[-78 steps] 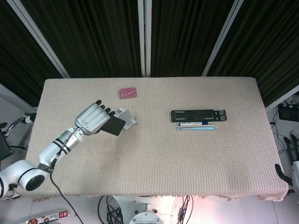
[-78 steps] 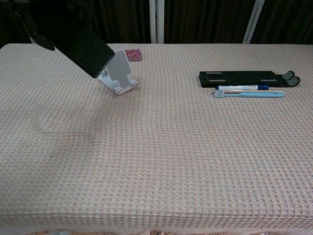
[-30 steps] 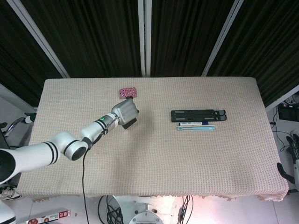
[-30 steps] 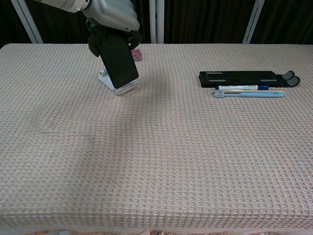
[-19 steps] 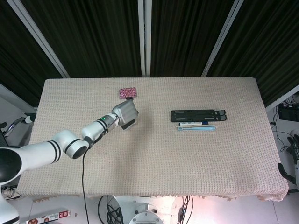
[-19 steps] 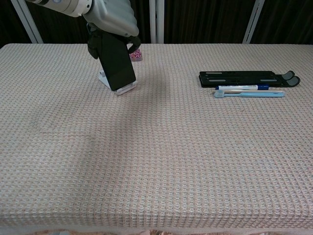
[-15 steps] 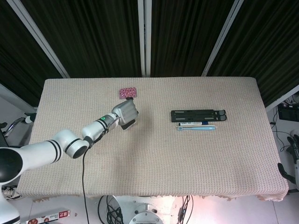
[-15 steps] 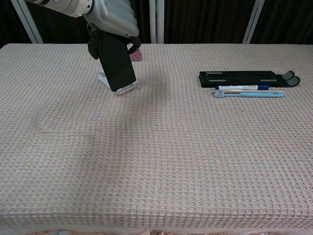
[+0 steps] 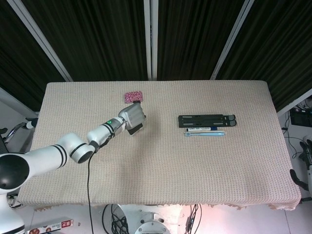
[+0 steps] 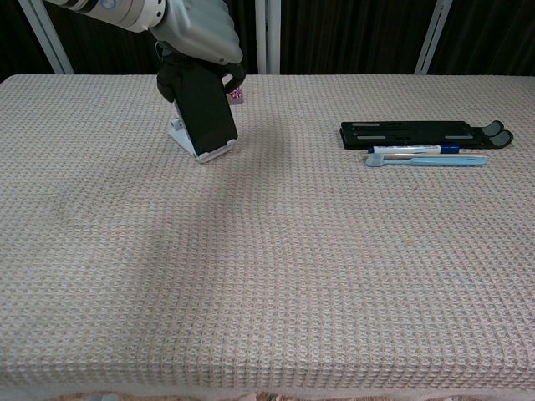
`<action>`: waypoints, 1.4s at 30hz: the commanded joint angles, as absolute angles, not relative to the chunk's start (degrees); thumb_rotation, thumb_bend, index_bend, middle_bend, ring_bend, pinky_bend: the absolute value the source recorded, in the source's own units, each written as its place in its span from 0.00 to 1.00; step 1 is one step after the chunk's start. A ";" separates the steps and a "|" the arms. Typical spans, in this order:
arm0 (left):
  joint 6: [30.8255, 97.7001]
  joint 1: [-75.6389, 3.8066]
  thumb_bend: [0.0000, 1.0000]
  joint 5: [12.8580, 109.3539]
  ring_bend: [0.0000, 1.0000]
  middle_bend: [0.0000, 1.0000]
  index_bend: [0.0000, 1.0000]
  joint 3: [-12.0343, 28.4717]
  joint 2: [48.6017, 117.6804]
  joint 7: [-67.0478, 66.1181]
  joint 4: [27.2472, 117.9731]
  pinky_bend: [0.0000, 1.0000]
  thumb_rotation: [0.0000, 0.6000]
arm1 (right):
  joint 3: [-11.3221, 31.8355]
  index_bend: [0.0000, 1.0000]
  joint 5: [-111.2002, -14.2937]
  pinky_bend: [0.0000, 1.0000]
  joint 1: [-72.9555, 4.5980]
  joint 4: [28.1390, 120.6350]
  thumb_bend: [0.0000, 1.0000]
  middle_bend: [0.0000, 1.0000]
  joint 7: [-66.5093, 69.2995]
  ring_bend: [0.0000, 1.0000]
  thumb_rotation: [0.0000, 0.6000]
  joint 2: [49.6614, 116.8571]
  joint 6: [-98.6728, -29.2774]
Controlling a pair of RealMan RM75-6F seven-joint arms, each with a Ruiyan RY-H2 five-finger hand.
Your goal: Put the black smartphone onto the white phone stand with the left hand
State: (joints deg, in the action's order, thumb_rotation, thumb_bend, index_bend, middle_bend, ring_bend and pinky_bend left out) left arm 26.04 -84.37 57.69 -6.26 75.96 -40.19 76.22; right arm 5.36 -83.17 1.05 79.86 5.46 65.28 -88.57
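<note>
Dark curtains back the table (image 10: 334, 276); your left hand (image 10: 201, 33) clamps the black smartphone (image 10: 206, 111), long axis hanging below your fingers (image 10: 228, 81), bottom edge meeting the white phone stand (image 10: 209, 152).

Both views are bright, evenly lit and sharp. A pink glare sits at 6 o'clock in the head view. Soft shadows spread across the cloth toward 9 o'clock in the chest view.

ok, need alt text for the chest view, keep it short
The left robot hand grips the top of a black smartphone standing tilted in a white phone stand at the far left of a beige woven tablecloth. To the far right lie a flat black folding stand, a pen and a light blue toothbrush.
</note>
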 commanded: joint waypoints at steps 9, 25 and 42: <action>25.45 -84.35 0.44 59.42 0.46 0.54 0.62 -6.75 76.57 -38.34 75.14 0.29 1.00 | 5.52 0.00 -82.83 0.00 0.81 80.44 0.24 0.00 4.95 0.00 1.00 64.89 -88.05; 24.78 -85.01 0.41 59.09 0.33 0.39 0.48 -7.92 76.17 -37.61 75.04 0.29 1.00 | 5.52 0.00 -82.40 0.00 0.87 80.81 0.24 0.00 4.53 0.00 1.00 64.73 -87.84; 25.16 -85.20 0.26 58.37 0.18 0.18 0.18 -9.08 76.39 -38.05 74.60 0.28 1.00 | 5.45 0.00 -81.89 0.00 1.12 80.05 0.28 0.00 5.06 0.00 1.00 64.99 -87.54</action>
State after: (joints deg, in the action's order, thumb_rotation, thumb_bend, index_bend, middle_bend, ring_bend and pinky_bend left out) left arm 25.06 -85.21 58.46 -9.00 76.41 -37.96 74.54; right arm 5.45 -81.89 1.11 80.04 5.06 65.00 -87.54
